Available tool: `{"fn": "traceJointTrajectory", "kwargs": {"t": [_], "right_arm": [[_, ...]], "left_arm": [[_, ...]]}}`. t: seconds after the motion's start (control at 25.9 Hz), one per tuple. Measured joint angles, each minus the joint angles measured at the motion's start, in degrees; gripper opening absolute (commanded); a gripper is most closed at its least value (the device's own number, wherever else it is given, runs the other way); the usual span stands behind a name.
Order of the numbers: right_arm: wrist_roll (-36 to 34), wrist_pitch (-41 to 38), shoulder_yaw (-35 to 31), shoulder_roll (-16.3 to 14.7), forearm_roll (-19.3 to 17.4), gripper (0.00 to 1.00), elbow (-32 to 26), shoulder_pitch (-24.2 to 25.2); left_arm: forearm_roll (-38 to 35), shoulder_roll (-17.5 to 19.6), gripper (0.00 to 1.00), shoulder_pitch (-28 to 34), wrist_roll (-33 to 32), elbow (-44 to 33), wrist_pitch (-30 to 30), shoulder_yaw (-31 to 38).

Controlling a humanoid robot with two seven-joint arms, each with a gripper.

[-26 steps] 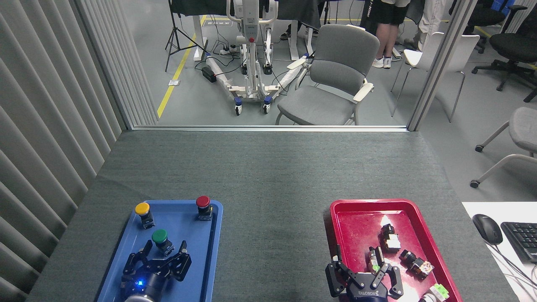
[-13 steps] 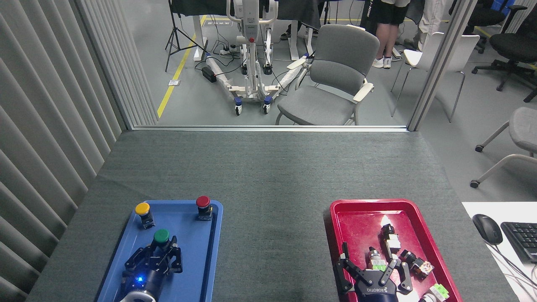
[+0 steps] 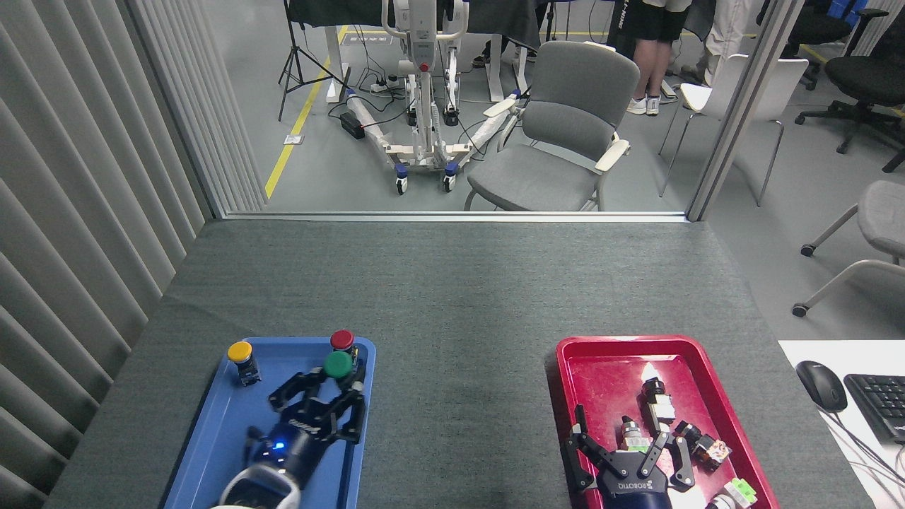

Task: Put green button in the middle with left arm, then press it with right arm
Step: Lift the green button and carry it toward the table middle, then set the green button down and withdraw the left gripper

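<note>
Gripping the green button [image 3: 338, 365] over the blue tray [image 3: 212, 438], the left hand [image 3: 327, 393] contrasts with the right hand [image 3: 622, 452], fingers spread.

A: Green button [image 3: 338, 364]?
B: Round dark-green mushroom cap on a short black body, roughly upright, cap up. Left gripper [image 3: 332, 397] has its fingers closed around the body, cap poking out above them.
A: Where?
B: Over the blue tray's far right corner, just in front of the red-capped button. It's lifted, not touching the tray.
A: The middle [image 3: 459, 353]?
B: Plain grey-green felt tabletop between the trays. Button isn't there yet.
</note>
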Motion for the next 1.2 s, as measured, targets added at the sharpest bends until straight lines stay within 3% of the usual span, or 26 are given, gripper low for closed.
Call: {"fn": "traceJointTrajectory", "kwargs": {"t": [0.27, 0.7, 0.73, 0.77, 0.81, 0.85, 0.89, 1.2], "right_arm": [[-0.2, -2.7, -1.4, 0.2, -0.2, 1.0, 0.4, 0.0], [0.9, -3.0, -1.2, 0.2, -0.2, 1.0, 0.7, -0.3], [0.8, -3.2, -1.2, 0.2, -0.2, 1.0, 0.8, -0.3], [0.6, -3.2, -1.1, 0.2, -0.2, 1.0, 0.9, -0.2], [0.5, -3.4, -1.0, 0.2, -0.2, 1.0, 0.9, -0.2], [0.5, -3.5, -0.9, 0.2, -0.2, 1.0, 1.0, -0.2], [0.5, -3.8, -0.9, 0.2, -0.2, 1.0, 1.0, -0.2], [0.1, -4.3, -0.4, 1.8, 0.5, 1.0, 3.1, -2.0]], "left_arm": [[-0.2, -6.8, 0.0, -3.7, -0.2, 10.0, 4.7, -9.5], [0.1, -8.1, 0.0, -5.7, 0.2, 19.8, 6.7, -13.8], [0.1, -8.3, 0.05, -6.1, 0.5, 21.3, 6.7, -13.9], [0.1, -8.5, 0.2, -6.6, 1.2, 22.7, 6.8, -13.9], [0.2, -8.6, 0.48, -7.0, 2.0, 23.6, 6.8, -13.9], [0.3, -8.7, 0.84, -7.3, 2.7, 24.5, 7.1, -13.9], [0.5, -8.8, 1.0, -7.5, 3.3, 25.0, 7.1, -13.9], [1.2, -8.4, 1.0, -5.5, 4.4, 18.8, 6.4, -13.9]]}}
